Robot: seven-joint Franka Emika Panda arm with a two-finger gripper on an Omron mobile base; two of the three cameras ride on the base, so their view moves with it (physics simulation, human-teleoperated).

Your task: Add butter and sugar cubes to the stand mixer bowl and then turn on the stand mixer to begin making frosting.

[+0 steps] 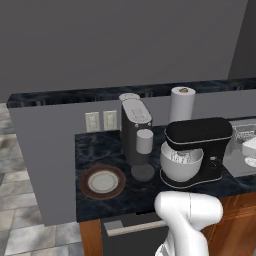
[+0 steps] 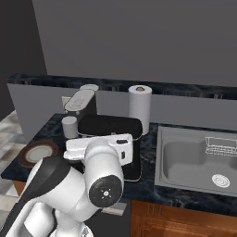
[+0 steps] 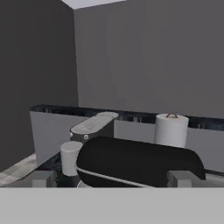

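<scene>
- as far as i can judge, nothing of the task is done yet: the bowl (image 1: 181, 164) sits under the mixer (image 1: 198, 146) head with the whisk (image 1: 182, 157) hanging into it, and i can't make out any butter or sugar cubes inside or anywhere on the tabletop (image 1: 130, 192).
- the plate (image 1: 102, 182) at the left looks bare from here, though anything tiny on it would be too small to tell.
- my pincer (image 3: 112, 179) is spread wide and holds nothing; in the hand view its two tips rise either side of the mixer head (image 3: 139, 162), which it looks over from close in front.
- still ahead, i reckon: find butter and cubes, carry each to the bowl, then work the mixer's switch.
- room to move: the coffee machine (image 1: 136, 131) with its cup (image 1: 144, 141) stands just left of the mixer, and the paper towel roll (image 1: 181, 104) stands behind it, so the bowl is hemmed on two sides.
- the sink (image 2: 199, 159) lies right of the mixer, a drop-off to mind when swinging that way.
- the freest stretch is the front strip of tabletop between plate and mixer; the head overhangs the bowl, so i'd expect any drop-in must come from the front or side.
- the raised ledge (image 1: 100, 95) behind limits reach over the back.
</scene>
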